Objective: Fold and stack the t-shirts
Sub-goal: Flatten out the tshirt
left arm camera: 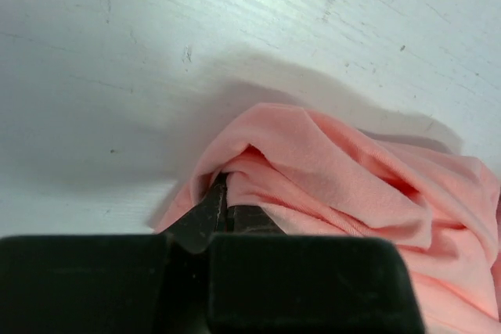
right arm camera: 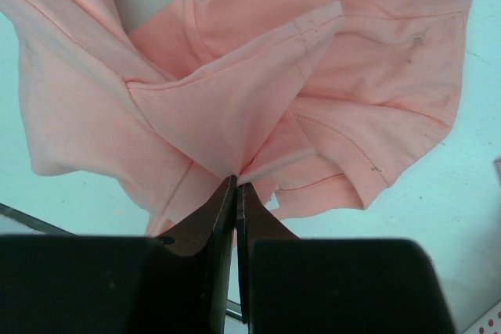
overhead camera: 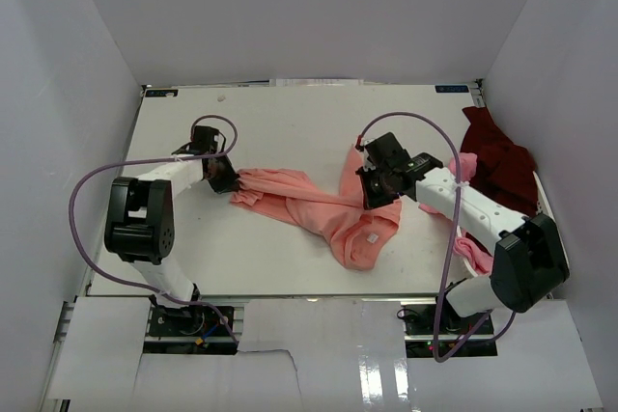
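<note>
Our left gripper (overhead camera: 224, 178) and right gripper (overhead camera: 377, 185) each pinch the salmon-pink t-shirt (overhead camera: 319, 211), bunched between them. We judge nothing folded yet; the maroon t-shirt (overhead camera: 497, 163) and lighter pink t-shirt (overhead camera: 471, 250) lie outside the right gripper.

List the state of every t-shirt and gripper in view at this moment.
left gripper: shut on the salmon-pink t-shirt.
right gripper: shut on the salmon-pink t-shirt.
salmon-pink t-shirt: unfolded, bunched, stretched between both grippers.
dark maroon t-shirt: crumpled heap, untouched, far right.
lighter pink t-shirt: crumpled, partly hidden by the right arm.
</note>
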Motion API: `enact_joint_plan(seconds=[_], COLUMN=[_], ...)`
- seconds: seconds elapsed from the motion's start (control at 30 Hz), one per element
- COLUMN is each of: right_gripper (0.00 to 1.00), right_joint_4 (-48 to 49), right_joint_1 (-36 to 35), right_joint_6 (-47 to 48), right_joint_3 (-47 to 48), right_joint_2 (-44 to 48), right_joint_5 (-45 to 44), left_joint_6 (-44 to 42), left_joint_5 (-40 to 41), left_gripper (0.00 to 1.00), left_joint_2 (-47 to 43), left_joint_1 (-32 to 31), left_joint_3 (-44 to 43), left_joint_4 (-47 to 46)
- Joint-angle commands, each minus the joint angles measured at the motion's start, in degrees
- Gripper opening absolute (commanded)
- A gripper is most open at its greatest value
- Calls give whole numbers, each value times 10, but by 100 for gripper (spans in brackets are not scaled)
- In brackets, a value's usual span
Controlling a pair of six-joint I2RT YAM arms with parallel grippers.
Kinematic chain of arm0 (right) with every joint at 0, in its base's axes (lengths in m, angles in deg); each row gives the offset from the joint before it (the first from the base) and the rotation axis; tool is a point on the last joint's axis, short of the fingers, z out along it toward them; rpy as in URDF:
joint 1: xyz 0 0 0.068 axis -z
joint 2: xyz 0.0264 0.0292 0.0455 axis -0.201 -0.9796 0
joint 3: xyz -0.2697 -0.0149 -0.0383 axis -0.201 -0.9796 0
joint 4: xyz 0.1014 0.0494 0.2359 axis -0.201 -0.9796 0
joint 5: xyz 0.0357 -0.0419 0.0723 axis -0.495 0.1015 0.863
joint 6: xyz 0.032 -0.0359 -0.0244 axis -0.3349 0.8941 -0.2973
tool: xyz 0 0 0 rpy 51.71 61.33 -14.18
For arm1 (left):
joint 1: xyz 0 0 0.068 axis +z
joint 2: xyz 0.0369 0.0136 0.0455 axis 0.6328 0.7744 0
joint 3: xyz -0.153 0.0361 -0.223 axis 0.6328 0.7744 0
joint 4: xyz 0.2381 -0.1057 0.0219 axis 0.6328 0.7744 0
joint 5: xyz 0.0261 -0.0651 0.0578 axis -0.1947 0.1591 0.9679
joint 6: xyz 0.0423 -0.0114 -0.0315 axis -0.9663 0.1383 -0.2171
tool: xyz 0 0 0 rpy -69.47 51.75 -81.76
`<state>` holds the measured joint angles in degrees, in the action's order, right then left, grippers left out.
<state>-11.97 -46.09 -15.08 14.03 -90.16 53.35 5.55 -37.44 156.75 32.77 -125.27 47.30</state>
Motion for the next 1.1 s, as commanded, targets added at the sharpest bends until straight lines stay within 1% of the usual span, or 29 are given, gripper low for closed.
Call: enact_joint_plan(seconds=[0.0,0.07,0.17,0.2,0.23,0.33,0.43,0.5,0.6,0.7,0.73,0.8,0.83,0.9,0.93,1.0,1.07], right_gripper=[8,8,8,8,8,8,8,8,8,8,8,12,12,12,11,10,11], right_joint_4=[-12,-14,-17,-17,-17,-19,-20,-15,1,20,26,37,42,68,76,98,106], right_joint_1=[6,7,18,22,24,30,36,37,37,37,37,37,37,37,35,32,30], right_joint_6=[-3,-6,-12,-11,-11,-11,-11,-8,-6,2,6,8,8,-3,-6,-14,-21], right_joint_3=[-17,-27,-37,-39,-41,-50,-57,-61,-71,-88,-93,-105,-124,-145,-166,-181,-196], right_joint_2=[28,33,44,50,52,57,63,67,70,72,72,69,67,65,63,60,56], right_joint_5=[0,-5,-17,-14,-13,-14,-8,0,41,100,143,188,241,289,331,359,382], left_joint_6=[-10,-5,0,1,2,-1,-5,-7,-7,-9,-9,-13,-15,-21,-23,-28,-35], left_joint_5=[13,1,-36,-55,-64,-68,-61,-71,-93,-95,-97,-103,-103,-100,-97,-94,-93], left_gripper=[0,0,0,0,0,0,0,0,0,0,0,0,0,0,0,0,1], left_joint_2=[-40,-40,-37,-36,-35,-33,-32,-23,-16,-14,-15,-18,-20,-25,-25,-24,-23], left_joint_1=[11,27,62,88,96,114,120,126,126,126,126,126,126,126,126,126,126], left_joint_3=[-2,1,14,16,18,15,5,-4,-8,-7,-6,-8,-9,-14,-22,-30,-38], left_joint_4=[13,12,1,-1,-4,-4,0,3,2,0,0,1,1,4,11,17,24])
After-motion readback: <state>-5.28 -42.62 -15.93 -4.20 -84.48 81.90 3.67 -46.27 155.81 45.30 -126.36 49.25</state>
